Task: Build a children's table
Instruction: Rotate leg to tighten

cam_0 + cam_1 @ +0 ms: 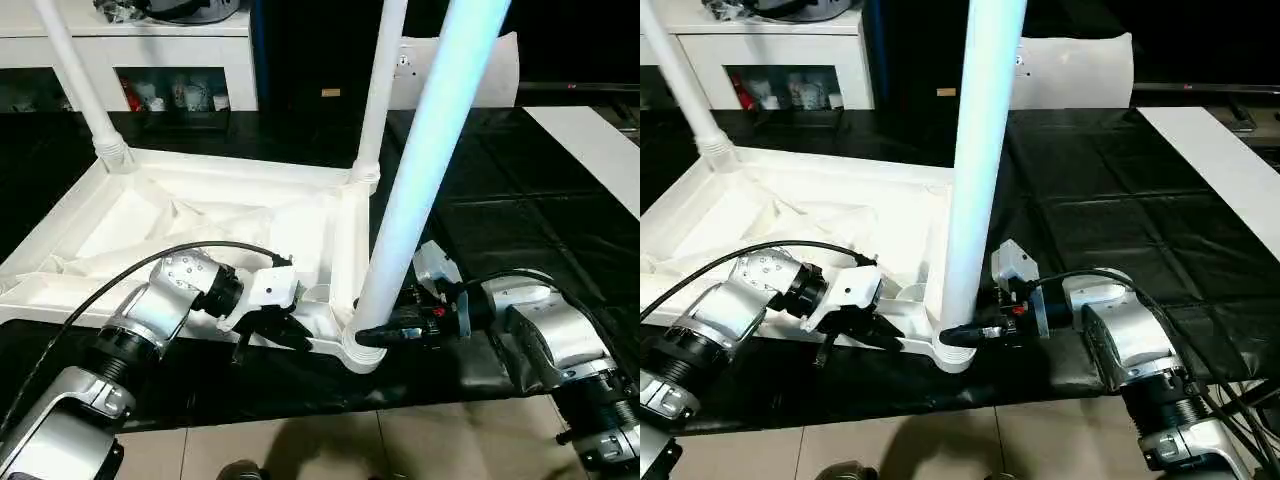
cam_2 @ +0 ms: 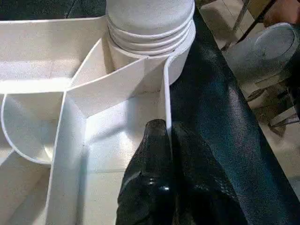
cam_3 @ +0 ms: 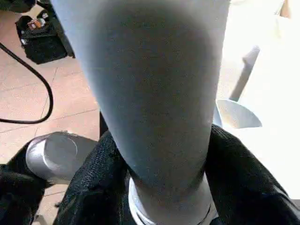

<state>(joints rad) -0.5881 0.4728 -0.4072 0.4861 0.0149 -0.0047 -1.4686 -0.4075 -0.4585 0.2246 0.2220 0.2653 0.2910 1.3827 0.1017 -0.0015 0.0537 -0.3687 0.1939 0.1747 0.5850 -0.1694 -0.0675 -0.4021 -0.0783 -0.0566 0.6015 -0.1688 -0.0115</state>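
The white tabletop [image 1: 200, 215] lies upside down on the black cover, ribs up. Three legs stand in its corner sockets: a near leg [image 1: 420, 170], a far right leg [image 1: 375, 95] and a far left leg [image 1: 80, 80]. My right gripper [image 1: 378, 333] is shut around the near leg just above its socket; in the right wrist view the black fingers [image 3: 93, 183] hug that leg [image 3: 150, 93]. My left gripper [image 1: 275, 335] is shut on the tabletop's front rim, and the left wrist view has its fingers [image 2: 159, 178] pinching the thin rim wall [image 2: 166, 108] below the threaded socket [image 2: 150, 28].
A black sheet [image 1: 490, 200] covers the work surface, whose front edge drops to tiled floor [image 1: 330, 440]. A flat white sheet [image 1: 590, 140] lies at the far right. White shelving [image 1: 160, 60] stands behind. My left arm's cable [image 1: 120, 275] loops over the tabletop.
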